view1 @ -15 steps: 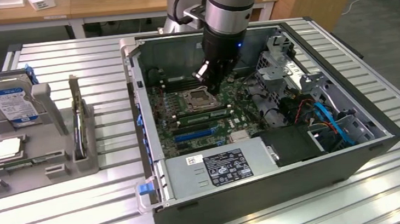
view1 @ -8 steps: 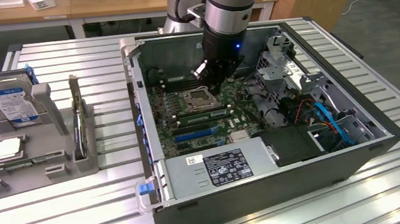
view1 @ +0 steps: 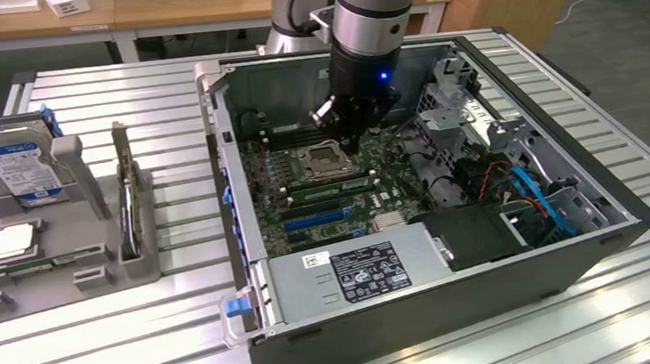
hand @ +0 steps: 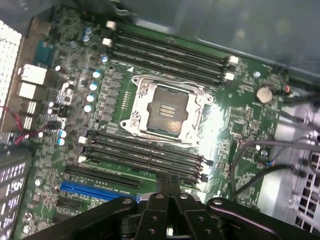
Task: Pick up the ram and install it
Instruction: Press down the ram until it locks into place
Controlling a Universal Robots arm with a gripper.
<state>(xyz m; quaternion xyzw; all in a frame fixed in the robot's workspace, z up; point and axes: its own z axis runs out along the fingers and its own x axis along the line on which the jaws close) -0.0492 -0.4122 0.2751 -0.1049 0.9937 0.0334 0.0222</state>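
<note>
The black gripper (hand: pixel 169 189) hangs inside the open grey computer case (view1: pixel 433 306), jaws closed together above the green motherboard (hand: pixel 125 125), holding nothing visible.

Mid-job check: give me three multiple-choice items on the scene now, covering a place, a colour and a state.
1. Where does the hard drive stand?
A) in the grey holder, on the exterior view's left of the case
B) inside the case
C) on the power supply

2. What colour is the long expansion slot on the motherboard?
A) red
B) blue
C) yellow

3. The claw is:
A) wide open
B) shut
C) clamped on the hard drive

Answers:
1 A, the drive sits upright in the holder outside the case.
2 B, the slot is plainly blue.
3 B, its fingers meet above the motherboard.
</note>
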